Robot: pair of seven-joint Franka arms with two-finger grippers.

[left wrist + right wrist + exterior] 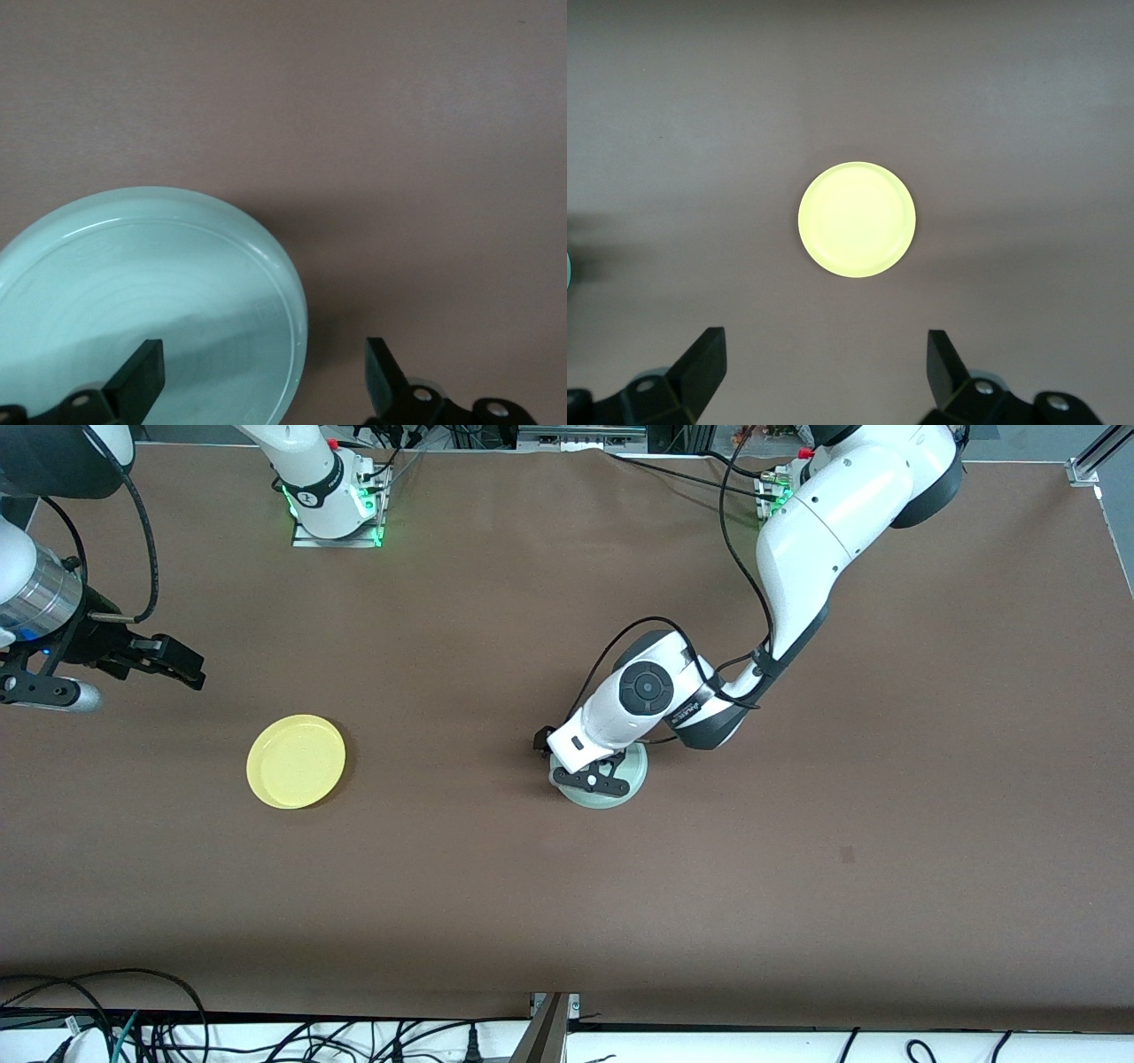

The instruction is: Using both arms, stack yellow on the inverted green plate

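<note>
The yellow plate [296, 761] lies rim up on the brown table toward the right arm's end; it also shows in the right wrist view [857, 219]. The green plate [611, 795] lies flat near the table's middle, partly hidden under the left arm's hand. My left gripper [595, 779] is open low over its edge. In the left wrist view one finger [142, 372] is over the green plate [151, 283] and the other is over bare table, so the left gripper [263, 363] straddles the rim. My right gripper [175, 664] is open and empty, held above the table beside the yellow plate [824, 354].
The right arm's base [335, 509] and the left arm's base [780, 487] stand along the table's edge farthest from the front camera. Cables [133, 1027] and a metal bracket [551, 1019] lie off the table's near edge. Brown tabletop [850, 850] spreads around both plates.
</note>
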